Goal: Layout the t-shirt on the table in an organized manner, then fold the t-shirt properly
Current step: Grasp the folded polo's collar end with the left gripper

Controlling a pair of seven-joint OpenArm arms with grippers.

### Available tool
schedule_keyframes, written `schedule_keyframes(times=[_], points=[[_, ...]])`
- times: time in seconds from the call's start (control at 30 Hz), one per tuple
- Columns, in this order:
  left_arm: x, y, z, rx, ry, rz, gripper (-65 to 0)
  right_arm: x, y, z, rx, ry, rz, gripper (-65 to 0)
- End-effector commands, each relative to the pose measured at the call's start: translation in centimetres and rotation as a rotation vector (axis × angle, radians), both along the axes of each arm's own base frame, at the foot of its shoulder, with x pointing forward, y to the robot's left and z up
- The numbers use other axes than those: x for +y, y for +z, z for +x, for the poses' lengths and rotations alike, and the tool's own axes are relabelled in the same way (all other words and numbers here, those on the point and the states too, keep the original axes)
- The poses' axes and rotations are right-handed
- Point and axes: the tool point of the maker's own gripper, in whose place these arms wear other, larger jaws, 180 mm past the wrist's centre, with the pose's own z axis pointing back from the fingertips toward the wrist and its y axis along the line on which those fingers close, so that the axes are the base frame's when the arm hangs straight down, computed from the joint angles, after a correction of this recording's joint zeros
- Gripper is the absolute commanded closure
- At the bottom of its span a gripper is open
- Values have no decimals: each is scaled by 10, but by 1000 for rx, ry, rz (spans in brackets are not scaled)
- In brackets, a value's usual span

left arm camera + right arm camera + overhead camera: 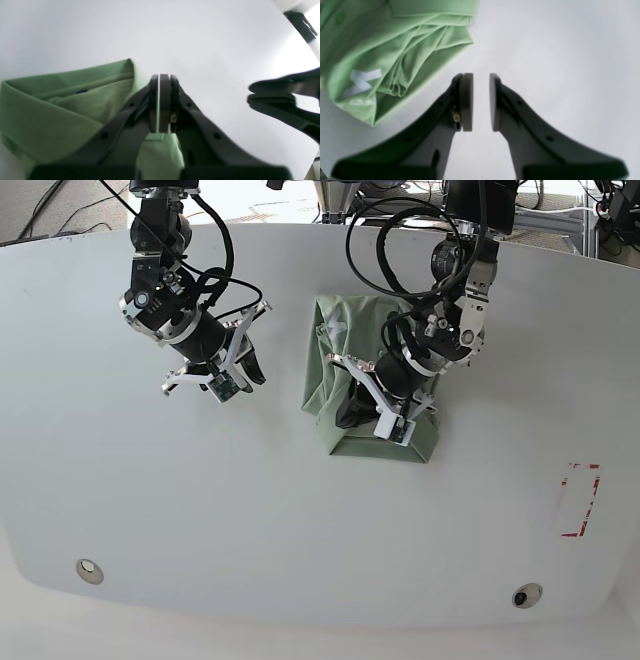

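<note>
The t-shirt (325, 370) lies folded into a compact green rectangle near the middle of the white table (300, 520). My left gripper (350, 418) hovers high over its front left part, at the fabric's edge. In the left wrist view the left gripper (161, 76) is shut, pads together, tips just past the t-shirt (62, 105), whose collar shows. My right gripper (250, 370) is off the shirt's left side over bare table. The right wrist view shows the right gripper (481, 75) slightly open with nothing between its pads, and the t-shirt (382, 50) lies apart at upper left.
A red tape rectangle (580, 500) marks the table's right side. Two round cable holes (89, 570) (526, 594) sit near the front edge. Black cables hang from both arms at the back. The right gripper (272, 95) shows at the left wrist view's right edge.
</note>
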Motion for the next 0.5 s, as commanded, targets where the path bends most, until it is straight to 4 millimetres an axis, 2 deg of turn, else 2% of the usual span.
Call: schedule_keyframes(times=[0.0,0.2,0.37,0.47], points=[[-16,2,6,-37,26,-24,0,-21,12,8,-43,-58,-13,-103],[-15,-32,7,-4,125,7,0,-36,14,10,-50,-102,-23,-103],[-3,-72,1,65,167,45,0,-48,14,10,-51,-129,-36,-103],[10,-87,-1,96,199,60,0,-54,15,10,-52,-147,-40,-103]])
